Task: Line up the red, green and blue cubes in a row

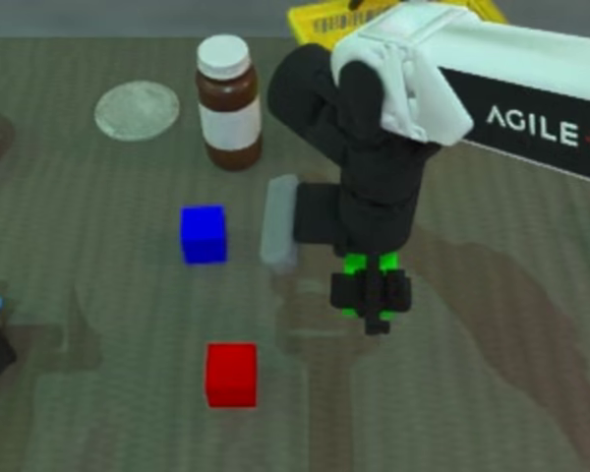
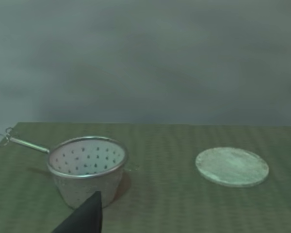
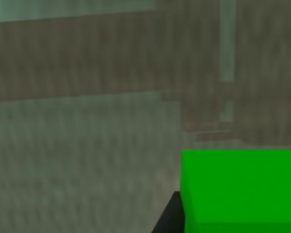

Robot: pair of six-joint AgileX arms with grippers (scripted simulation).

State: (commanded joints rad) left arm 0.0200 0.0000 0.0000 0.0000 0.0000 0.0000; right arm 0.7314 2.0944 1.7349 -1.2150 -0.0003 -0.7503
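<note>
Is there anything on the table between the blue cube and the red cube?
No. In the top view, only bare table separates the blue cube and the red cube.

Three cubes: one red [image 1: 231,374], one blue [image 1: 204,234], one green [image 1: 372,264], the last mostly hidden under the right arm. One brown jar [image 1: 227,101]. One round disc [image 1: 137,109]. One metal strainer [image 2: 86,167]. One yellow thing [image 1: 324,20] at the worktop's [image 1: 98,295] far edge, largely covered. Two arms.
</note>
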